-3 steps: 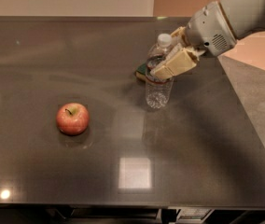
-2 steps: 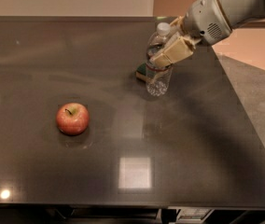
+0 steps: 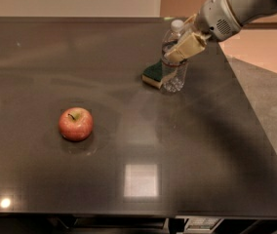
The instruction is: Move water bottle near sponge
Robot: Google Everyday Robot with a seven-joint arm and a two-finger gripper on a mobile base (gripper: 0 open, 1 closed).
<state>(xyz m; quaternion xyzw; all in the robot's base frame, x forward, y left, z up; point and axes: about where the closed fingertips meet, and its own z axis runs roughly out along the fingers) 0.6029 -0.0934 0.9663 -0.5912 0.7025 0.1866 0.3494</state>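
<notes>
The water bottle point(image 3: 173, 72) is clear with a white cap and stands upright at the far right of the dark table point(image 3: 128, 189). Its base is at or just above the tabletop; I cannot tell which. The sponge point(image 3: 153, 74), dark green on top with a yellow base, lies right beside the bottle on its left, touching or nearly touching it. My gripper point(image 3: 182, 45) comes in from the upper right and is shut on the bottle's upper half, with a beige finger point(image 3: 186, 48) across its front.
A red apple point(image 3: 75, 124) sits at the table's left middle, well away from the bottle. The table's right edge point(image 3: 255, 126) runs close to the right of the bottle, with floor beyond it. A bright light reflection point(image 3: 140, 180) lies near the front.
The gripper and bottle have shifted a little farther back and to the right. The sponge, earlier mostly covered by the gripper and bottle, now shows to the bottle's left.
</notes>
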